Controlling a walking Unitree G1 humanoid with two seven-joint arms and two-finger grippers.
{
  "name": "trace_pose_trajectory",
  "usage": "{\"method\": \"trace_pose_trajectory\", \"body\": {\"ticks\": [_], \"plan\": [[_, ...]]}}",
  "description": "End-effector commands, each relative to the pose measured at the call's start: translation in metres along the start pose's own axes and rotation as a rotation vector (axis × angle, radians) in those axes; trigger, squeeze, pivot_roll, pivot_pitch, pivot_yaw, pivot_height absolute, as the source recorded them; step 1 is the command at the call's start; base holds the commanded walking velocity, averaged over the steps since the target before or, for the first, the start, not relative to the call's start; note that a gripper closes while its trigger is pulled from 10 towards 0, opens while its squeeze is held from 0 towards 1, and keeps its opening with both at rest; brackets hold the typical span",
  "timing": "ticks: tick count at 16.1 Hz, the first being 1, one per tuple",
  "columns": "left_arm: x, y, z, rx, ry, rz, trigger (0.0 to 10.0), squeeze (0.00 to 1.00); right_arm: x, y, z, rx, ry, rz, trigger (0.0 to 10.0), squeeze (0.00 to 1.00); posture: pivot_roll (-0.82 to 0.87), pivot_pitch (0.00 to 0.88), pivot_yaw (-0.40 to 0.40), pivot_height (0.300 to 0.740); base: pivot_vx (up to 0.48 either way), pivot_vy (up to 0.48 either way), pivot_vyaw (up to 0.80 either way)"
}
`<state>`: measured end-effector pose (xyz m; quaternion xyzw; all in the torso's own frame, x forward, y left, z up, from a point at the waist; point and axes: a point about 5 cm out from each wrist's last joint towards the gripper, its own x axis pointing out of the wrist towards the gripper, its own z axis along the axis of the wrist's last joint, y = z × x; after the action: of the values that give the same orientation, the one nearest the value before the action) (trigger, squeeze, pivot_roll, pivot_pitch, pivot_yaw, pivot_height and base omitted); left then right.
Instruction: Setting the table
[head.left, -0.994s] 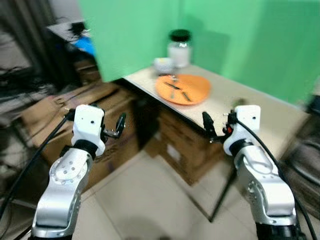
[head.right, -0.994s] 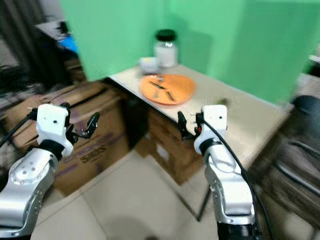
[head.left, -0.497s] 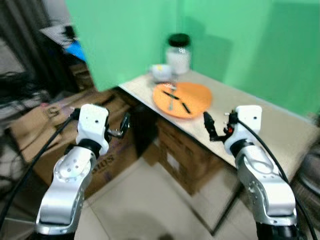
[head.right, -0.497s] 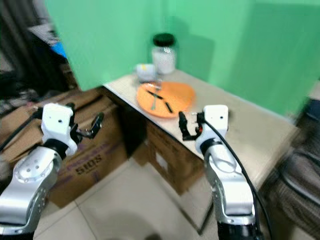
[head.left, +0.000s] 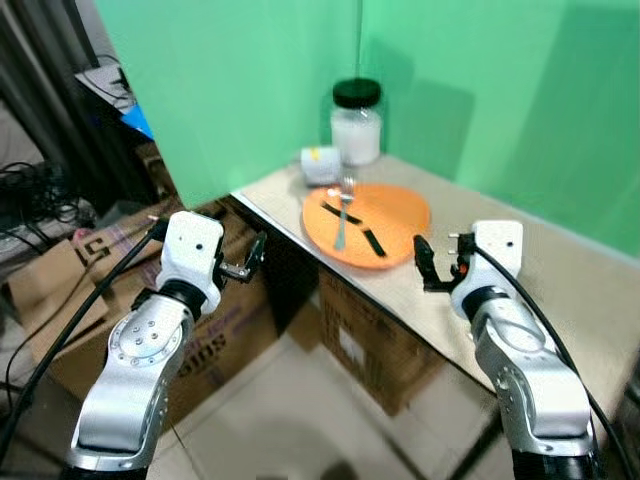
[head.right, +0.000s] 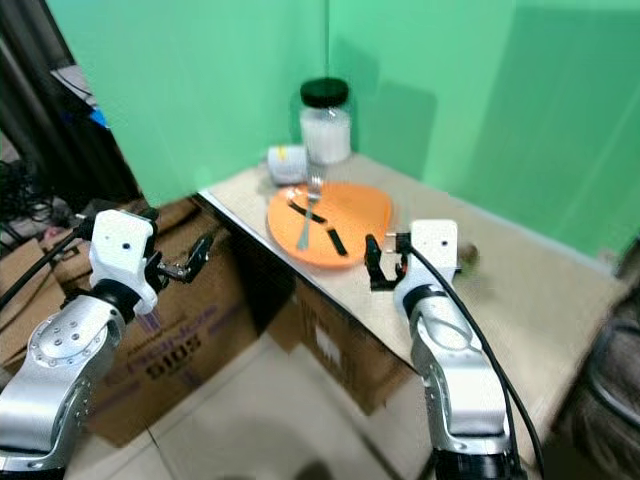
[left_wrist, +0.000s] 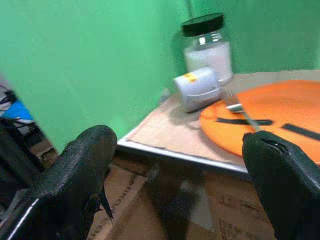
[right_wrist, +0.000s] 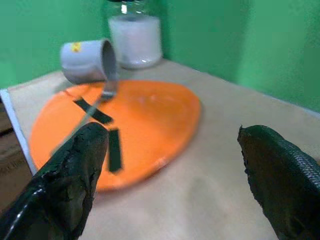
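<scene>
Flatly, round orange plate (head.left: 367, 211), metal fork (head.left: 342, 218)

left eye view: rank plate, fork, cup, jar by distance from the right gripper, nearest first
From the right gripper, over the table's near edge:
1. Orange plate, just ahead of the open fingers.
2. Fork, lying across the plate's left part.
3. Grey cup, tipped on its side past the plate's far-left rim.
4. Jar with the black lid, upright by the green wall, right of the cup.
</scene>
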<state>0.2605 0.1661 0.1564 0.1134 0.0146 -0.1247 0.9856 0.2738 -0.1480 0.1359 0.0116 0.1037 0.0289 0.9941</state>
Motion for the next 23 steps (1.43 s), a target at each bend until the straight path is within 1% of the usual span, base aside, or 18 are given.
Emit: {"method": "trace_pose_trajectory", "body": {"ticks": [1, 3, 4, 5, 6, 7, 9, 11, 14, 15, 16, 17, 18, 23], "plan": [[-0.002, 0.003, 0.001, 0.011, -0.001, -0.007, 10.0, 0.0, 0.002, 0.003, 0.003, 0.029, 0.029, -0.003, 10.0, 0.0, 0.12, 0.0, 0.066, 0.74, 0.322, 0.0, 0.0], [-0.003, -0.004, 0.0, 0.017, 0.007, -0.081, 10.0, 0.0, 0.003, -0.003, 0.0, 0.021, 0.062, -0.041, 10.0, 0.0, 0.12, 0.0, 0.055, 0.74, 0.0, 0.0, 0.0], [-0.006, -0.009, -0.001, 0.035, 0.013, -0.149, 10.0, 0.0, 0.004, -0.009, -0.005, 0.023, 0.092, -0.084, 10.0, 0.0, 0.12, 0.0, 0.046, 0.74, 0.0, 0.0, 0.0], [-0.008, -0.012, -0.003, 0.047, 0.022, -0.227, 10.0, 0.0, 0.006, -0.019, -0.011, 0.025, 0.141, -0.17, 10.0, 0.0, 0.11, 0.0, 0.046, 0.74, 0.0, 0.0, 0.0], [-0.008, -0.013, -0.003, 0.045, 0.024, -0.241, 10.0, 0.0, 0.006, -0.021, -0.012, 0.014, 0.159, -0.191, 10.0, 0.0, 0.11, 0.0, 0.046, 0.74, 0.0, 0.0, 0.0], [-0.006, -0.016, -0.003, 0.032, 0.028, -0.288, 10.0, 0.0, 0.006, -0.028, -0.012, 0.0, 0.19, -0.236, 10.0, 0.0, 0.1, 0.0, 0.051, 0.74, 0.0, 0.0, 0.0], [-0.007, -0.031, -0.005, -0.01, 0.045, -0.434, 10.0, 0.0, 0.003, -0.044, -0.013, 0.01, 0.231, -0.312, 10.0, 0.0, 0.09, 0.0, 0.051, 0.74, 0.0, 0.0, 0.0], [-0.011, -0.038, -0.005, -0.008, 0.065, -0.552, 10.0, 0.0, 0.001, -0.051, -0.015, 0.001, 0.273, -0.359, 10.0, 0.0, 0.08, 0.0, 0.047, 0.74, 0.0, 0.0, 0.0], [-0.012, -0.039, -0.007, -0.009, 0.076, -0.579, 10.0, 0.0, 0.001, -0.052, -0.023, -0.022, 0.343, -0.361, 10.0, 0.0, 0.08, 0.0, 0.05, 0.74, 0.0, 0.0, 0.0], [-0.013, -0.04, -0.007, -0.001, 0.081, -0.59, 10.0, 0.0, 0.001, -0.052, -0.025, -0.005, 0.37, -0.375, 8.2, 0.0, 0.09, 0.0, 0.042, 0.74, 0.0, 0.0, 0.0], [-0.015, -0.039, -0.008, 0.004, 0.083, -0.587, 10.0, 0.0, 0.001, -0.051, -0.027, 0.041, 0.388, -0.361, 1.7, 0.0, 0.09, 0.0, 0.035, 0.74, 0.0, 0.0, 0.0], [-0.015, -0.038, -0.008, 0.002, 0.085, -0.588, 10.0, 0.0, 0.001, -0.05, -0.028, 0.056, 0.395, -0.352, 1.7, 0.0, 0.09, 0.0, 0.035, 0.74, 0.0, 0.0, 0.0], [-0.018, -0.038, -0.008, -0.001, 0.091, -0.591, 10.0, 0.0, 0.001, -0.047, -0.029, 0.087, 0.412, -0.335, 0.0, 0.0, 0.1, 0.0, 0.032, 0.74, 0.0, 0.0, 0.0], [-0.025, -0.042, -0.01, -0.02, 0.108, -0.624, 10.0, 0.0, 0.0, -0.05, -0.035, 0.181, 0.466, -0.335, 0.0, 0.0, 0.1, 0.0, 0.032, 0.74, 0.0, 0.0, 0.0]]}}
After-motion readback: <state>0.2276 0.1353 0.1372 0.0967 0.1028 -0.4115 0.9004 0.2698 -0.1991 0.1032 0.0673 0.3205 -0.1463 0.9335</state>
